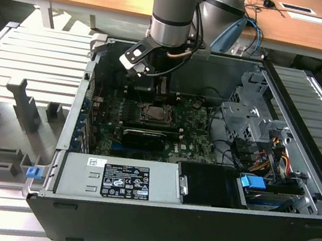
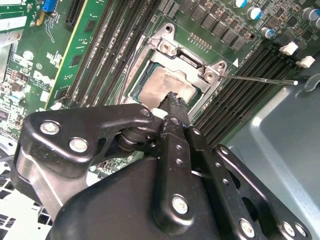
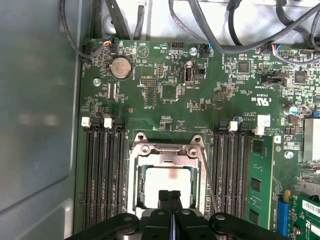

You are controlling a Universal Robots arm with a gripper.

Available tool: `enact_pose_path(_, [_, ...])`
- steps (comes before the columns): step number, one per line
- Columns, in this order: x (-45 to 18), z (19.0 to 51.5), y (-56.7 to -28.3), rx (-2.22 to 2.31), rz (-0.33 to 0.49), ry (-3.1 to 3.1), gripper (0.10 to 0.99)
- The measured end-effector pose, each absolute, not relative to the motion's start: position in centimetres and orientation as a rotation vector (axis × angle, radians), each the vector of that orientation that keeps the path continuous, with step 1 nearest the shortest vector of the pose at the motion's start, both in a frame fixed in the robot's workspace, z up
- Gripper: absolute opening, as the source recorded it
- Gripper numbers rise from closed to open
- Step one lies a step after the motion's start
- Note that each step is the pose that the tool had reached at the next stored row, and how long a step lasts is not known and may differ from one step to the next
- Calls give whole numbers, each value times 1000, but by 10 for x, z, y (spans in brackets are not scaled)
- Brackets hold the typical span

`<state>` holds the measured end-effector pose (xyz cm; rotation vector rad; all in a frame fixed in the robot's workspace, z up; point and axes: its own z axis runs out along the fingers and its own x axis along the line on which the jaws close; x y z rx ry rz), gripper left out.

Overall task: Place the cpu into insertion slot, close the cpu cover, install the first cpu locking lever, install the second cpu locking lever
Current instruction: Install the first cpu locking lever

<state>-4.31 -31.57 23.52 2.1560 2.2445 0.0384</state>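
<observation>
With my black gripper (image 3: 170,194) pressed shut over the pale square metal cpu (image 3: 167,179) inside the silvery windowed cover plate (image 2: 187,61), I judge cover-closing is in hand, needing a gentle, straight press.

We can read no wording for certain. A dark label (image 1: 124,180) with white print and small symbols sits on the grey power supply box (image 1: 77,176), well apart from the hand (image 1: 153,89), with a small white sticker (image 1: 97,162) just beside it. In the first wrist view, a white triangle-in-circle sign (image 3: 142,50) is printed on the green circuit board (image 3: 165,115), well beyond the hand. In the second wrist view, a small white triangle (image 2: 235,62) marks the board near the hand.
</observation>
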Motion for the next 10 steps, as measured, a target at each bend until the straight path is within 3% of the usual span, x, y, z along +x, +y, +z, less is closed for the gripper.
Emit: enact_pose_path(10, [-43, 238, -316, 2156, 38, 2244, 106])
